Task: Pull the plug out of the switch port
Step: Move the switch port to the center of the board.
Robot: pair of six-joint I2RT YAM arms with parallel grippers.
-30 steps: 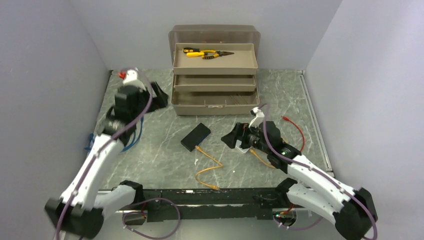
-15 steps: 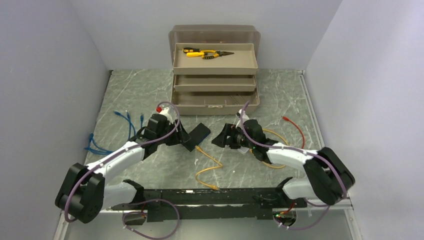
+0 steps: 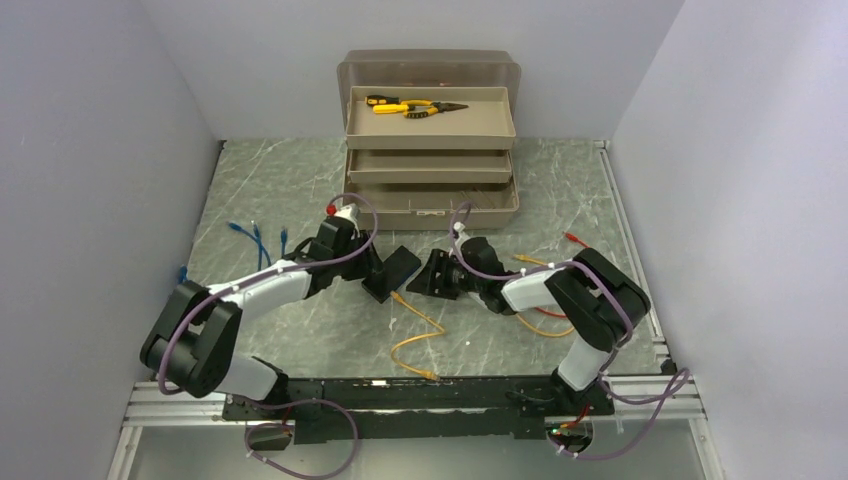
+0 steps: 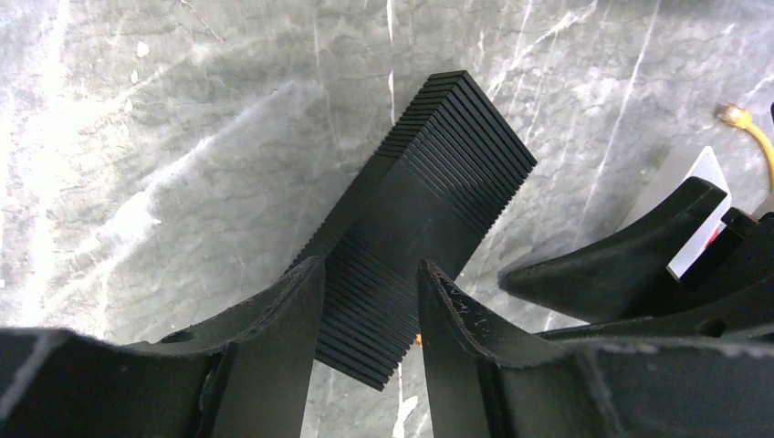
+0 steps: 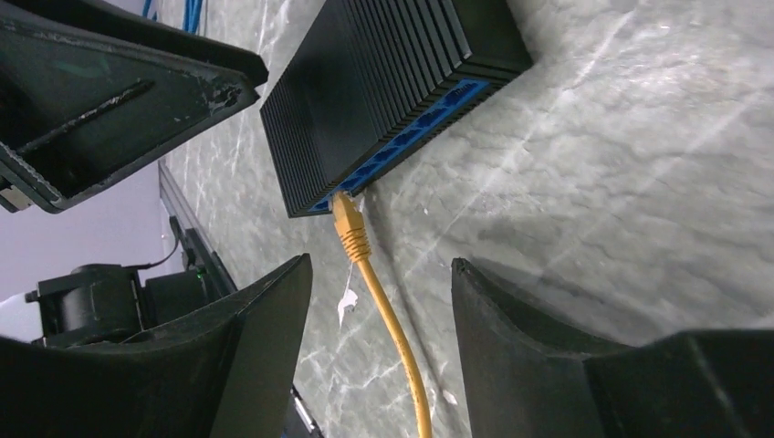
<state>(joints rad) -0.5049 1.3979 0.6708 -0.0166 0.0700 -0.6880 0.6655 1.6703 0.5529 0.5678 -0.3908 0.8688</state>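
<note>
The switch [image 3: 392, 270] lies flat near the middle of the worktop [image 3: 290, 190], just in front of the tan toolbox [image 3: 430, 212] and between the two arms. The left end effector [image 4: 372, 269] is partly open, its fingers [image 4: 278, 338] straddling one short end of the ribbed black box. The box fills the gap, and whether the fingers press on it cannot be told. The right end effector [image 5: 379, 263] stands moderately open just short of the blue socket row, its jaws either side of the yellow cable [image 5: 394, 333] without touching it. The yellow plug [image 5: 345, 222] sits in an end socket.
</note>
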